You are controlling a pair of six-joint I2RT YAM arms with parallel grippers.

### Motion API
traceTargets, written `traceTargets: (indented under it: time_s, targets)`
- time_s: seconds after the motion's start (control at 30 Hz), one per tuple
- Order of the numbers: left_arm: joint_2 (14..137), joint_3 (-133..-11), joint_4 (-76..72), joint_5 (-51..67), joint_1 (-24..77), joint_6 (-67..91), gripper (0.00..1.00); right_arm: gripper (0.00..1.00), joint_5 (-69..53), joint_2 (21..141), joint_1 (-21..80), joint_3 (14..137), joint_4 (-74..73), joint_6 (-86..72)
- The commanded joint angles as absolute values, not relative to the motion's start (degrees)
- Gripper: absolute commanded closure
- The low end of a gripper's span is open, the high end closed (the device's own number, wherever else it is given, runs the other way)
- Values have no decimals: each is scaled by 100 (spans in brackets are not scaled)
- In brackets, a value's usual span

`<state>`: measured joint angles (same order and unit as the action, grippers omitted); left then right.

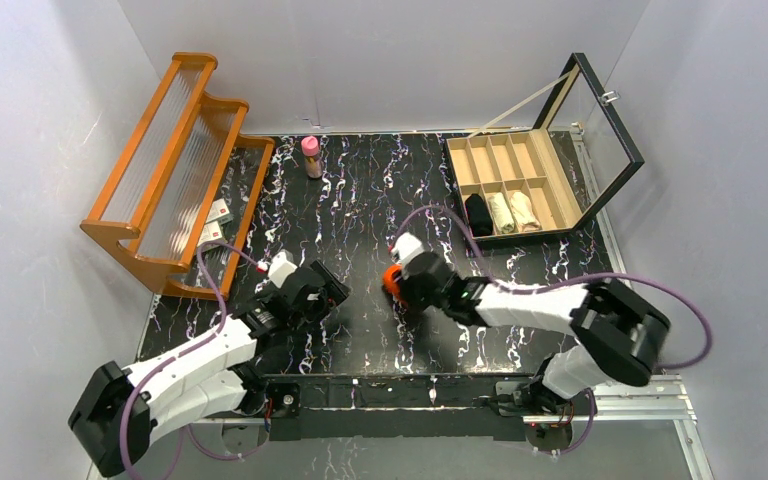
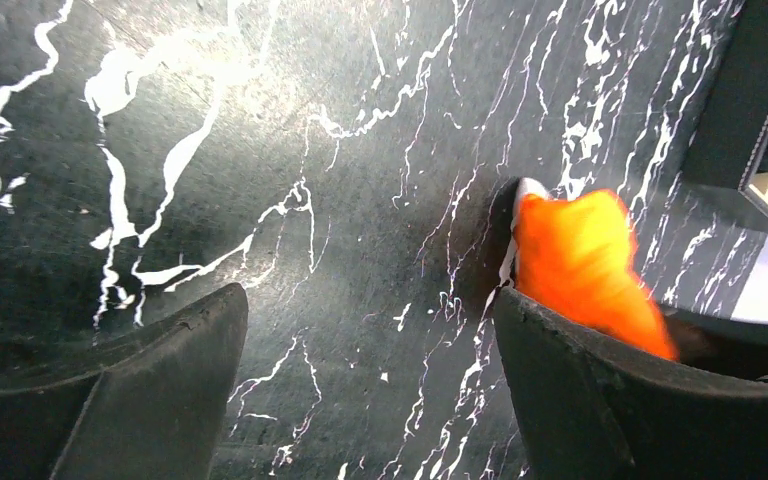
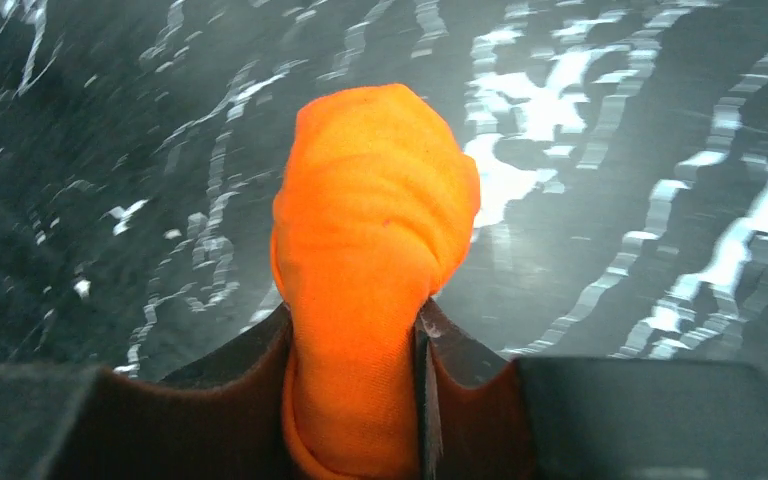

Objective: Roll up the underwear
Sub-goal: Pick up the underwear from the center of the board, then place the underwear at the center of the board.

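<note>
The orange underwear (image 3: 370,230) is a tight roll, pinched between the fingers of my right gripper (image 3: 355,312), just above the black marble table. In the top view the right gripper (image 1: 401,288) sits mid-table with the orange roll (image 1: 391,283) at its left tip. My left gripper (image 1: 330,292) is open and empty, a short way left of the roll. In the left wrist view its jaws (image 2: 365,300) stand wide apart over bare table, with the orange roll (image 2: 575,255) beyond the right finger. Two pale beige rolls (image 1: 513,211) lie in the box.
An open wooden box (image 1: 535,150) with compartments and a raised glass lid stands at the back right, holding a black roll (image 1: 478,213) too. An orange wooden rack (image 1: 175,160) stands at the back left. A small pink-capped bottle (image 1: 311,156) is at the back.
</note>
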<state>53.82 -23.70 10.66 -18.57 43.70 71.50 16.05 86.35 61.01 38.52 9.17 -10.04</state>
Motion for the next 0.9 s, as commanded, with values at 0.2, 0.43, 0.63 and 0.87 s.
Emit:
traceTargets:
  time_s: [0.2, 0.43, 0.63, 0.87]
  targets:
    - [4996, -2723, 1829, -2171, 4292, 6664, 9, 99, 1042, 7461, 3752, 4899, -518, -32]
    - [5149, -2956, 1709, -1849, 4291, 6223, 9, 99, 1519, 7526, 2183, 5653, -639, 1212]
    - [5347, -3101, 1632, -1540, 4281, 5840, 9, 99, 1664, 7729, 1199, 5755, 197, 2426]
    - [5528, -3195, 1519, -1154, 4257, 5485, 9, 99, 1396, 8699, 481, 6243, 138, 3014]
